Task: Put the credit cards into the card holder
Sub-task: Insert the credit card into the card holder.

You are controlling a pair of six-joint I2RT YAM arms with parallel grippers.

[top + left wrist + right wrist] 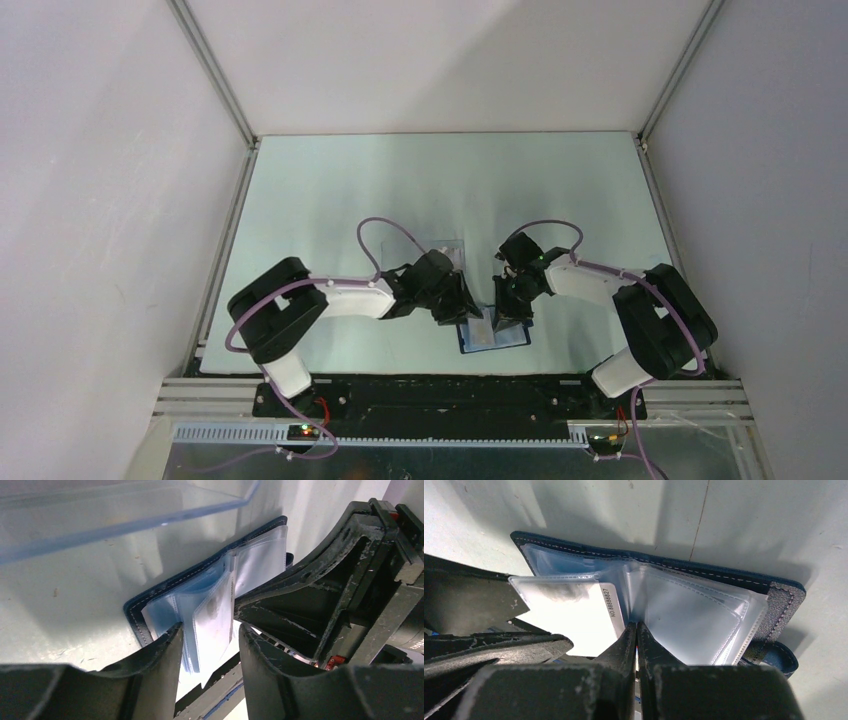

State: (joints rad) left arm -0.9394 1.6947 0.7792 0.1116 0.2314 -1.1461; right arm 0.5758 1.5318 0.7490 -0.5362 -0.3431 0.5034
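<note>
Your right pincer (pixel 637 626) was clenched shut at the fold of the holder (pixel 724 577), among glossy clear sleeves. Your left pincer (pixel 210 627) stood apart around a white card (pixel 574 612) partly in a sleeve; whether it gripped, you couldn't tell. The navy, stitched holder lay open on the pale, scuffed counter (pixel 330 190) near its front edge, with a clear tray (pixel 125 510) just behind and plain white walls (pixel 100 150) around.

The pale green table (pixel 330 200) carries the navy card holder (pixel 492 335), lying open at lower centre of the top view, with a clear plastic tray (pixel 450 247) just above it.
</note>
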